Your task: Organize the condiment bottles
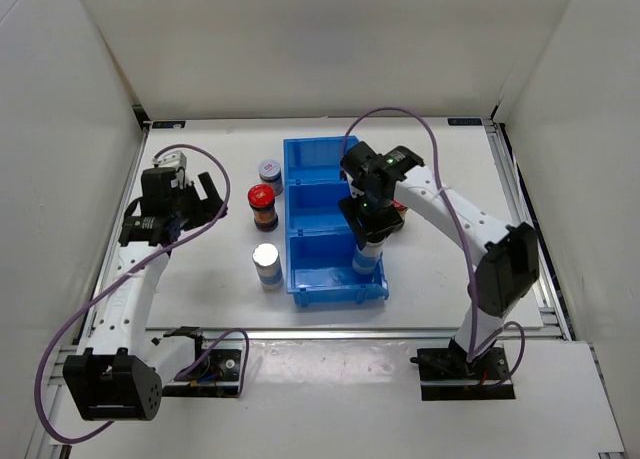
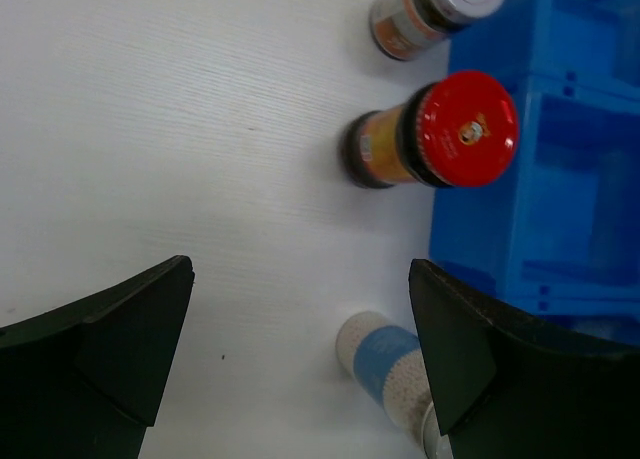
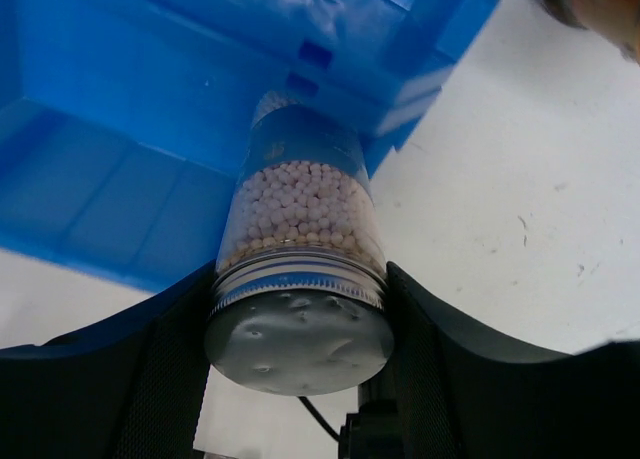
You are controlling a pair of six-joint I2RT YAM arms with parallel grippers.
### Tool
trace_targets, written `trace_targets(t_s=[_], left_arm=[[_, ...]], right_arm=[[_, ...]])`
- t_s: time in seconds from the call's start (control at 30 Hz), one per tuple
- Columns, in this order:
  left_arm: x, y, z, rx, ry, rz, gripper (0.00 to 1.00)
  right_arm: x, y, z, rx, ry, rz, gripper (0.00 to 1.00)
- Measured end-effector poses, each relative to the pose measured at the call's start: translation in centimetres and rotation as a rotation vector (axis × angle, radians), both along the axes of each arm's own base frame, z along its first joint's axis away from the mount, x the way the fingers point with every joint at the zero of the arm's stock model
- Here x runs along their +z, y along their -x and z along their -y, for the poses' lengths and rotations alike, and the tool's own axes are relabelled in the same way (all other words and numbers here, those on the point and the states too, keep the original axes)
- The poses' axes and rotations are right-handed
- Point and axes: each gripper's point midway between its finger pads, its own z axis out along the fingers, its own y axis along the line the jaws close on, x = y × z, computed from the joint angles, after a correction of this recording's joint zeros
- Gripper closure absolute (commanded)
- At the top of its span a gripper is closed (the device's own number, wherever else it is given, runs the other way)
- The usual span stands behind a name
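**Top external:** the right gripper [image 1: 368,241], jaws clamped on a silver-topped bottle [image 1: 368,259], holds it in the nearest compartment of the blue bin [image 1: 320,274].

**Left wrist:** the left gripper [image 2: 300,309], jaws wide apart, hangs above the table [image 2: 180,109]. A grey-lidded bottle [image 2: 430,9], a red-capped bottle [image 2: 440,134] and a blue-labelled bottle [image 2: 385,359] stand just beside the bin.

**Right wrist:** both fingers [image 3: 150,379] press against the silver-topped bottle's cap.

Glossy blue plastic bin [image 1: 318,194]; shiny metal-topped bottle [image 3: 300,279]; matt white table [image 1: 200,299].

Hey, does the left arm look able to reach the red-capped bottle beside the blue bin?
Probably yes: the left tool is open, with only table between it and the red-capped bottle.
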Motion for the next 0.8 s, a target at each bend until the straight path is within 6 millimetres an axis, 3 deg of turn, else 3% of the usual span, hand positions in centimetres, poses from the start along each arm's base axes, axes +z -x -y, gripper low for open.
trace_targets(t_s=[0.17,0.2,0.37,0.4,0.53,0.67,0.8], left_arm=[[-0.1,0.1,3.0,-0.153,0.071,-0.019,0.00],[0.1,-0.1,3.7,-0.185,0.074,-0.023,0.00],[0.6,0.1,5.9,-0.305,0.042,-0.011,0.00],[0.8,0.4,6.1,-0.320,0.036,-0.006,0.00],[2.4,1.5,6.7,-0.379,-0.003,0.055,0.00],[3.8,3.2,7.4,-0.450,-0.038,0.107,0.00],[3.2,4.7,8.7,-0.531,-0.049,0.088,0.00]], right_arm=[[-3.5,-0.6,-1.1,0.028,0.030,-0.050,0.81],[-4.1,-0.5,-1.3,0.034,0.034,-0.067,0.75],[-4.0,-0.1,-1.4,0.054,0.039,-0.065,0.22],[-4.0,-0.1,-1.4,0.054,0.037,-0.065,0.00],[-3.4,0.1,-1.0,0.052,0.048,-0.068,0.00],[0.6,-1.6,-1.9,0.040,-0.013,0.042,0.00],[4.7,-1.9,-1.9,0.026,-0.090,0.148,0.00]])
